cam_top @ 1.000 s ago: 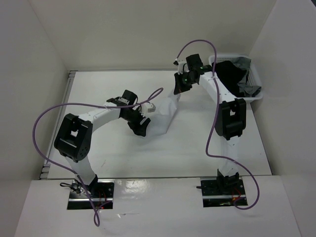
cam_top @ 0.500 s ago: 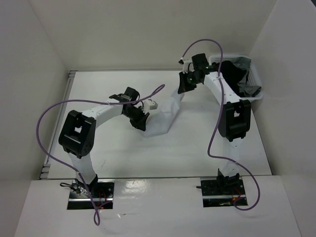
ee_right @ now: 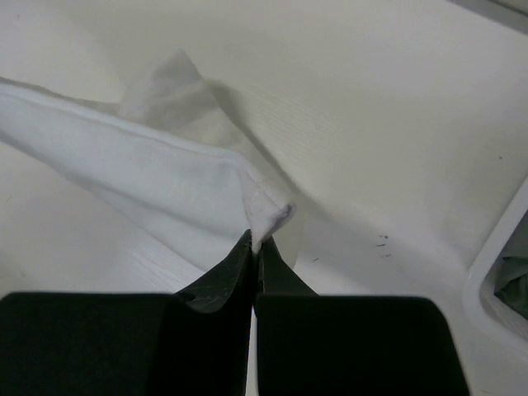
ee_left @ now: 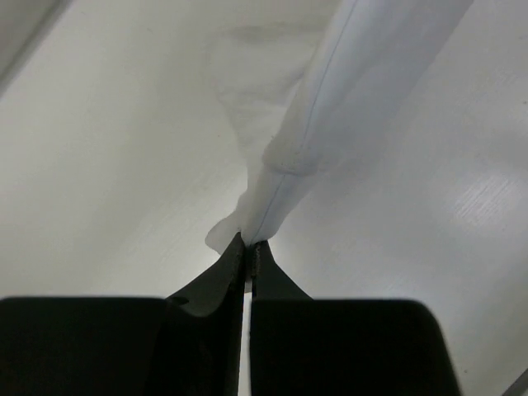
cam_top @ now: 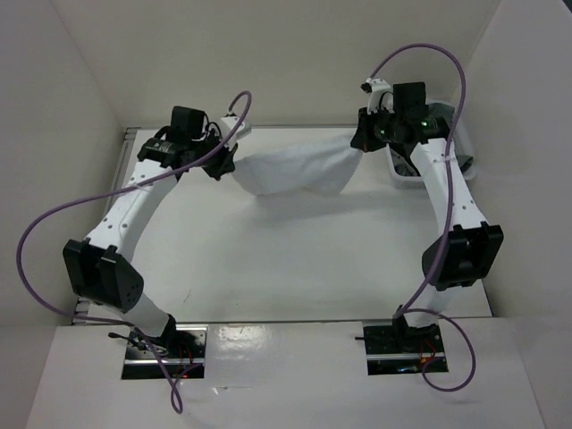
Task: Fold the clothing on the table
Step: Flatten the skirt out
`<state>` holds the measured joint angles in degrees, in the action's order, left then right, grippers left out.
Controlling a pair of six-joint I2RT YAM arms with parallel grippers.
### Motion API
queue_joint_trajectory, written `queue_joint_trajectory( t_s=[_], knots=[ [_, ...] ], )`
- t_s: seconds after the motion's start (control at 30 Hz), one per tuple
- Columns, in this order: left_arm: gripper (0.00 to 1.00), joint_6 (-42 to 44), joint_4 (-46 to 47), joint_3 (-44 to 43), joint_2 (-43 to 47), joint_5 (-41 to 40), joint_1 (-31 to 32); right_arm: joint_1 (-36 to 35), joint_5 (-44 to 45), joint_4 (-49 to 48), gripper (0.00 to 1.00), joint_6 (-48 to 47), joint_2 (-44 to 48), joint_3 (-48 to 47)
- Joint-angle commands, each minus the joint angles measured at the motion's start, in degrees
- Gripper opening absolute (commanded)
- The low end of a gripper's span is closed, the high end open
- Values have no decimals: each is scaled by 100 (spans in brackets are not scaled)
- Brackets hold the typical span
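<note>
The white clothing (cam_top: 295,170) hangs stretched between both grippers over the far part of the table (cam_top: 295,259), sagging in the middle. My left gripper (cam_top: 229,165) is shut on its left end; the wrist view shows the clothing (ee_left: 330,107) running up from the pinched gripper (ee_left: 248,244). At the garment's right end, my right gripper (cam_top: 357,143) is shut on a corner, and its wrist view shows the clothing (ee_right: 157,186) trailing left from the gripper (ee_right: 255,239).
A white slatted basket (cam_top: 407,179) with dark garments stands at the back right, mostly behind the right arm; its rim (ee_right: 499,280) shows in the right wrist view. White walls enclose the table on three sides. Purple cables loop above both arms.
The left gripper shut on the clothing and moved up to the far left. The right arm rose and swung right. The garment went from hanging from the right gripper to hanging stretched between them.
</note>
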<state>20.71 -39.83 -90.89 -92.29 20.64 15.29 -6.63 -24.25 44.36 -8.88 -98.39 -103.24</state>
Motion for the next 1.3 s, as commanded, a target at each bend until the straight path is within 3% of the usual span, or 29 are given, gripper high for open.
queue_joint_trajectory(
  t_s=[0.0,0.23,0.37,0.5,0.8,0.93,1.07,1.27],
  knots=[
    [0,-32,-60,-227,395,-386,-26,-57,140,-261,0,-237,539,164],
    [0,-296,55,-350,782,-465,-246,-57,-228,-314,0,-351,1093,269],
    [0,-243,-182,-350,1046,-272,-246,-57,-1018,18,0,-614,1366,322],
    [0,81,-577,-61,1624,158,-246,-57,-2064,442,0,-1105,1918,743],
    [0,970,-1798,703,3084,1072,-570,214,-3233,1627,0,-2431,3175,1956],
    [0,970,-1853,1090,3357,1661,-799,338,-3552,1927,0,-2610,3353,2132],
    [0,970,-1853,1364,3358,1794,-861,338,-3683,1980,0,-2671,3353,2334],
    [0,794,-1625,1662,2490,1987,-668,93,-3279,1278,0,-2162,3010,2704]
  ],
)
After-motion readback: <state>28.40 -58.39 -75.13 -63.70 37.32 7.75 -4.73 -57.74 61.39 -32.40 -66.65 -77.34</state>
